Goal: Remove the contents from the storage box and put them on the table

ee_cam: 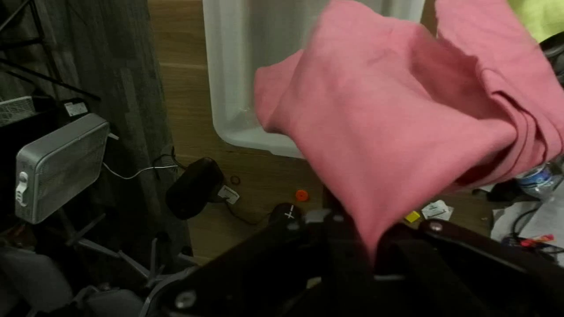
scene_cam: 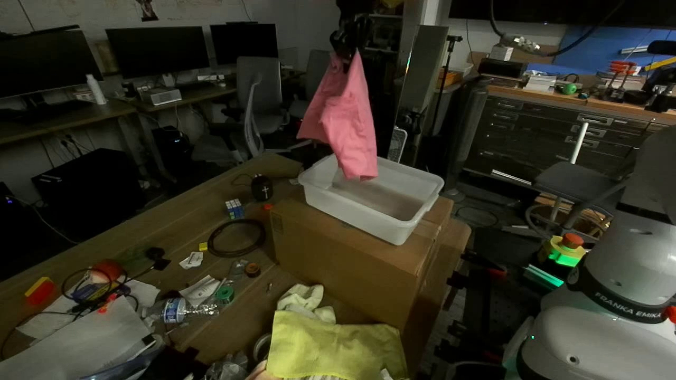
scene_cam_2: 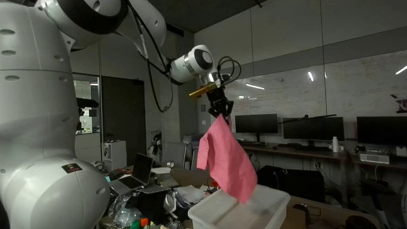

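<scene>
A pink cloth (scene_cam: 343, 121) hangs from my gripper (scene_cam: 346, 53), which is shut on one of its corners. In the wrist view the pink cloth (ee_cam: 387, 110) narrows to a point between the dark fingers. Its lower tip dangles over the storage box (scene_cam: 359, 214), a white tub whose visible floor is bare; the cloth hides part of the inside. In an exterior view the gripper (scene_cam_2: 224, 116) stands well above the storage box (scene_cam_2: 203, 216). A yellow-green cloth (scene_cam: 338, 343) and a cream cloth (scene_cam: 301, 295) lie low in front of the carton, by the table (scene_cam: 179, 237).
Under the storage box stands a large cardboard carton (scene_cam: 348, 258). A cable coil (scene_cam: 236, 238), a puzzle cube (scene_cam: 234, 209), a black round object (scene_cam: 262, 187) and a plastic bottle (scene_cam: 182, 310) are on the table. Papers, cables and a laptop (scene_cam_2: 140, 168) clutter it further along.
</scene>
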`<state>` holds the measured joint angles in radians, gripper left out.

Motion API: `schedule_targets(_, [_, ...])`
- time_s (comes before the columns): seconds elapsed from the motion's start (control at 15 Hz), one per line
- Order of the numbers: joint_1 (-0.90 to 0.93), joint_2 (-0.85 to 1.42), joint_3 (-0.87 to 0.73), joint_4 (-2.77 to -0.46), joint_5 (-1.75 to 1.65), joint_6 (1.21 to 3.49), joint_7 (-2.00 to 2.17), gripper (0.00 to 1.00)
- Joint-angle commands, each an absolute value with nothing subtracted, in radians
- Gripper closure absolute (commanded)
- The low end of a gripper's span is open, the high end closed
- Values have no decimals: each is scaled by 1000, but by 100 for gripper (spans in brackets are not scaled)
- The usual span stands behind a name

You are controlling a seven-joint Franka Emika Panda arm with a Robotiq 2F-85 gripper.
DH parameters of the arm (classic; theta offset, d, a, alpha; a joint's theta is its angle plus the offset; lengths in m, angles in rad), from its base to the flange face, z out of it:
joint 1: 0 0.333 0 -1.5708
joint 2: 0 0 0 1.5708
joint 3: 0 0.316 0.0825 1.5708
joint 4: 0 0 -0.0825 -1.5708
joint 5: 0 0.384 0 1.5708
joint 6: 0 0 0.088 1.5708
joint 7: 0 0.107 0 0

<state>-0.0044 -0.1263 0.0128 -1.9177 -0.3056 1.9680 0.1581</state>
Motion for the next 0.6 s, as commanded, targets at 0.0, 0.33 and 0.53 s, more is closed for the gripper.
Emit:
schedule_targets(0.0, [55, -135, 86, -1809, -271, 1732, 110, 99])
schedule_targets(0.33, [145, -16, 179, -1646, -209, 1460, 43, 99])
schedule_targets(0.53, [186, 85, 214, -1550, -239, 1321, 16, 99])
